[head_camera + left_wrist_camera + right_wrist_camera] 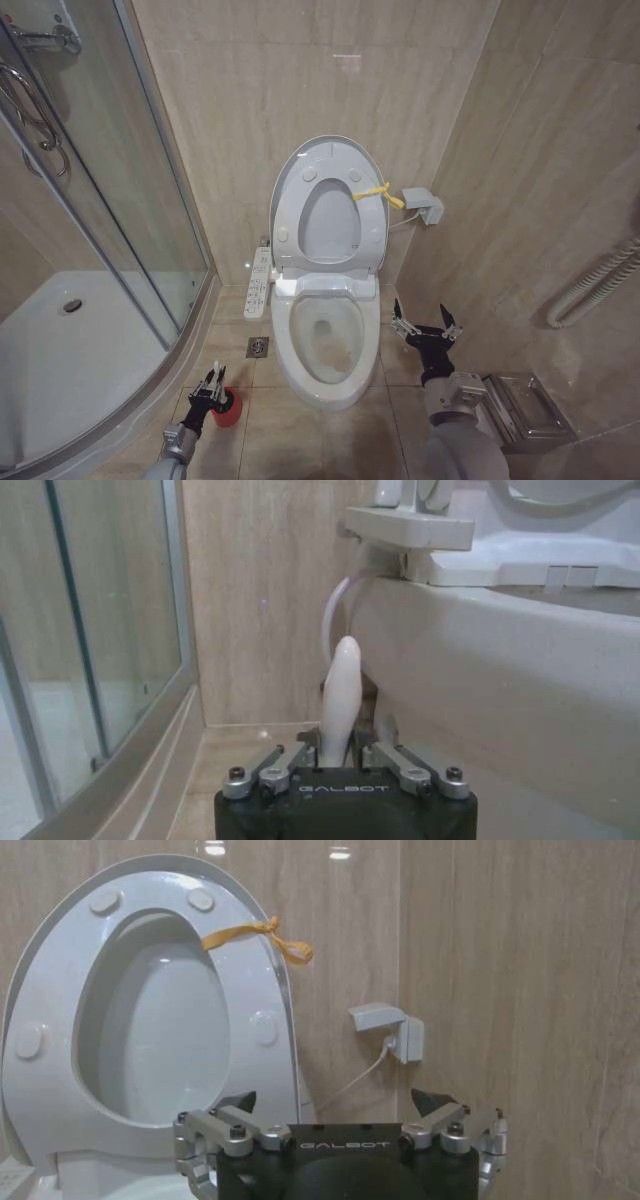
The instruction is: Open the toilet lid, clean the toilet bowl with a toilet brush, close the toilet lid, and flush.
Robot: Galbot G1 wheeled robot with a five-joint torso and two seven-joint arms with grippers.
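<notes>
The toilet lid (pixel 330 146) stands raised against the wall, with the seat ring (pixel 285 215) lifted in front of it and a yellow strap (pixel 379 192) at its edge. Below, the toilet bowl (pixel 326 342) lies uncovered. My left gripper (pixel 213 384) is low on the floor left of the bowl, beside the red cup holder (pixel 229 409). It is closing on the toilet brush's white handle (pixel 340 694), which rises between its fingers. The bristle head is hidden. My right gripper (pixel 423 322) hovers open right of the bowl, facing the raised lid (pixel 165 1035), holding nothing.
A curved glass shower enclosure (pixel 110 200) and white tray (pixel 70 340) take up the left. A floor drain (pixel 257 347) and side control panel (pixel 258 283) sit left of the toilet. A wall box (pixel 425 206), a hose (pixel 590 285) and a metal holder (pixel 525 405) are on the right.
</notes>
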